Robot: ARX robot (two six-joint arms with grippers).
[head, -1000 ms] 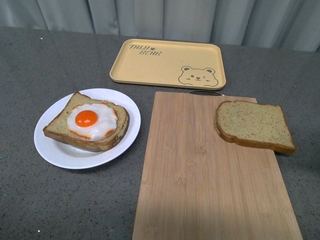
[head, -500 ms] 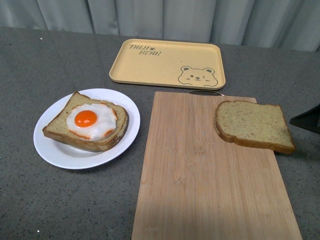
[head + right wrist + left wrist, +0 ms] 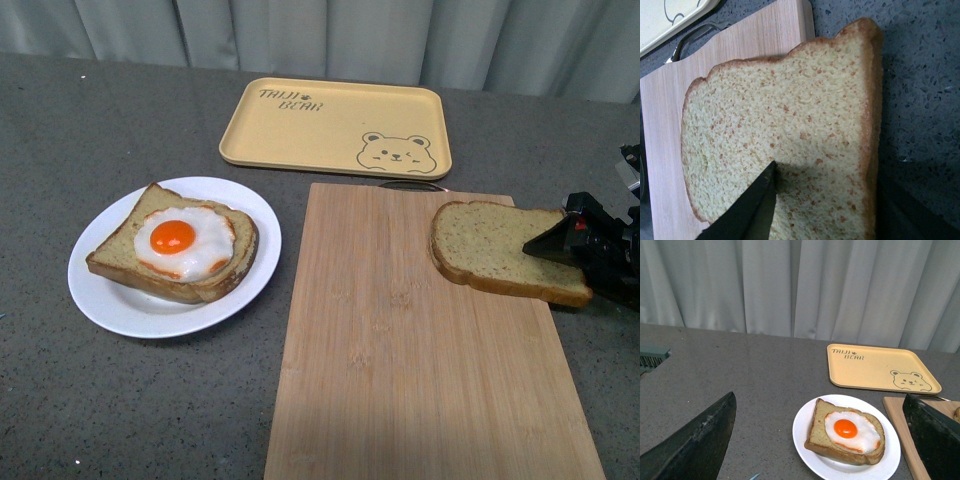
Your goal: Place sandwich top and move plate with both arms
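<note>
Right tool (image 3: 827,190) half open and closing, sandwich top (image 3: 490,250) under it, left tool (image 3: 819,396) held wide open, plate (image 3: 890,465) with egg bread (image 3: 817,432) seen in front of it

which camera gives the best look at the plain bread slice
The front view: the sandwich top shows almost whole, lying on the cutting board with its right edge past the board's side, only one corner behind the right fingers. The right wrist view is a cropped close-up. The left wrist view shows barely a sliver.
</note>
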